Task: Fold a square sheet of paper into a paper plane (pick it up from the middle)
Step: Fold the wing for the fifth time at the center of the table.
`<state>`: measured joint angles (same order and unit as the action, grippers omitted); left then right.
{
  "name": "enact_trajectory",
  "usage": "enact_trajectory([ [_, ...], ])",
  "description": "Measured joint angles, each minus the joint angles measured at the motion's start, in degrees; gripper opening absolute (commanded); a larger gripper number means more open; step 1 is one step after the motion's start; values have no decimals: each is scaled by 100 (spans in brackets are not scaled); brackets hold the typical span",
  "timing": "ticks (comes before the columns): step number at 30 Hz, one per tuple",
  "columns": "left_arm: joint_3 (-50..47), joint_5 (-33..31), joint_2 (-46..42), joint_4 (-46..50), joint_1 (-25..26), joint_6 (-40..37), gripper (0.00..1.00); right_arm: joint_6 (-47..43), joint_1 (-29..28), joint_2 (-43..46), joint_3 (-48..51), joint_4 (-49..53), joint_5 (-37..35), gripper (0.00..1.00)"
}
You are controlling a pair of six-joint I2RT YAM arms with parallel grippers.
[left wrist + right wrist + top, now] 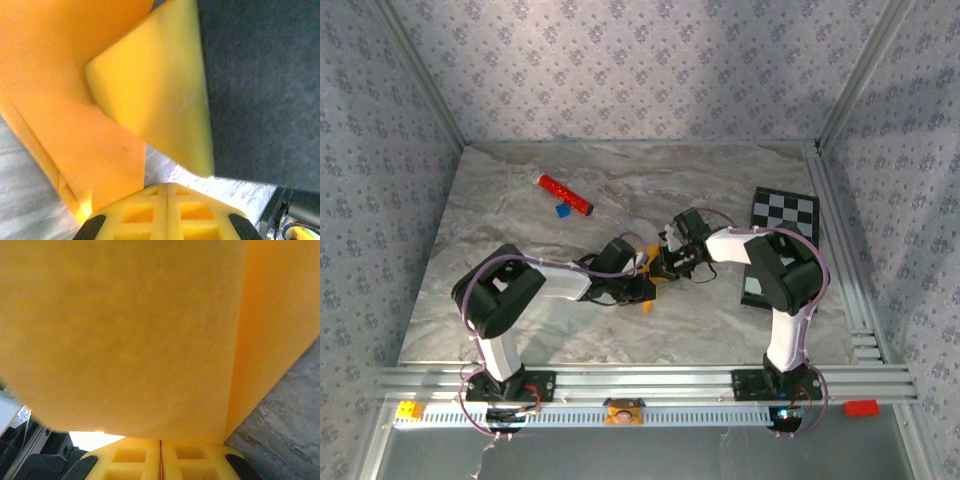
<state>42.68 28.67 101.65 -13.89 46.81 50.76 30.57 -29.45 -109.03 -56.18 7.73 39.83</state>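
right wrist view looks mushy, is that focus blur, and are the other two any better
Right wrist: the paper is too close, soft and textureless; the table behind is sharper. Left wrist: same close-up blur, plus blown-out glare on the table at the bottom. Top external: evenly lit, reasonably sharp.

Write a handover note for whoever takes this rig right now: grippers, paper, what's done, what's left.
Left gripper: shut, tips at the paper's lower edge; I can't confirm a grip.
Right gripper: shut on the paper, which rises straight from its closed fingers.
Paper: mid-table between the two grippers, with layered folded edges.
Done: picked up, some folds made.
Left: no finished plane shape is visible, so complete the folds.
Red cylinder and checkered board lie apart from the work.
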Motion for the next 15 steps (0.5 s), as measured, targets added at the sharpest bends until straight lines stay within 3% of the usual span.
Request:
enact_trajectory([
  [15, -339, -192, -435, 343, 175, -225, 1, 0, 0, 0, -2, 0, 0, 10],
])
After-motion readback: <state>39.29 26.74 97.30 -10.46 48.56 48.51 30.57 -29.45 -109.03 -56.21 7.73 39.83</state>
